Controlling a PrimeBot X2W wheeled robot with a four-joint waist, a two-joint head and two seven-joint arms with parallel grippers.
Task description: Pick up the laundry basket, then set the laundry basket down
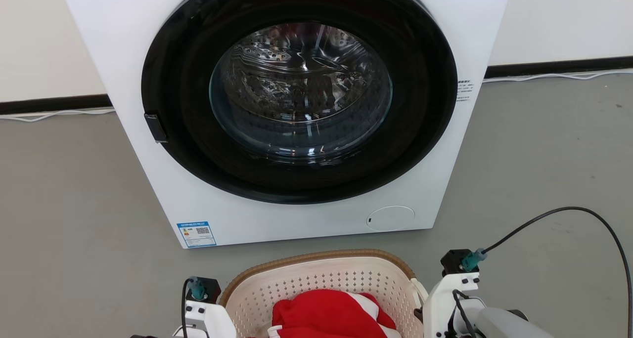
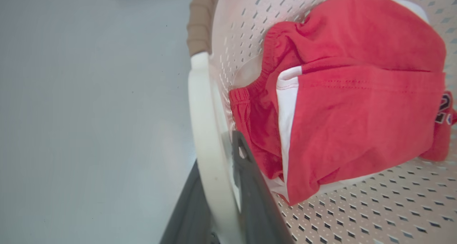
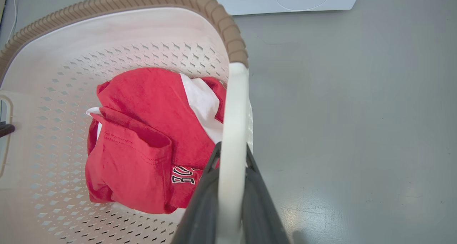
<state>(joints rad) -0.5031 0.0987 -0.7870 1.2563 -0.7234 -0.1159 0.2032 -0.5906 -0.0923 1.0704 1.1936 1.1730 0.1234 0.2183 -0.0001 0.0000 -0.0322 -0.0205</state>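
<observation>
The left pincer (image 2: 217, 154) straddled the basket's left handle (image 2: 201, 105), one dark finger outside the white bar and one inside against the perforated wall, pinching it. The right pincer (image 3: 232, 147) matched it on the right handle (image 3: 235, 94), its fingers tight to either face of the bar. Both grips sat low on their handles, towards each wrist view's 6 o'clock, with the brown woven rim (image 3: 228, 33) beginning at 12 o'clock beyond.

In the head view the laundry basket (image 1: 321, 278) hung between the two wrists, which flanked it at 9 and 3 o'clock. It lay at the washing machine's (image 1: 296, 105) 6 o'clock, near its base but apart from it. A red and white garment (image 3: 142, 130) lay bunched on the basket floor, closer to the right-hand side. Whether the basket rested on the grey floor (image 1: 74, 204) or was just off it could not be told.

The step looked like the carry between lifting and setting down. Doing it well would mean moving both arms together at the same height and spacing, since any spreading or squeezing would flex the thin handles or pull one from its grip. The basket should stay level so the garment does not slide, and should clear the washer's front. Neither pincer should let go until the base sits flat.
</observation>
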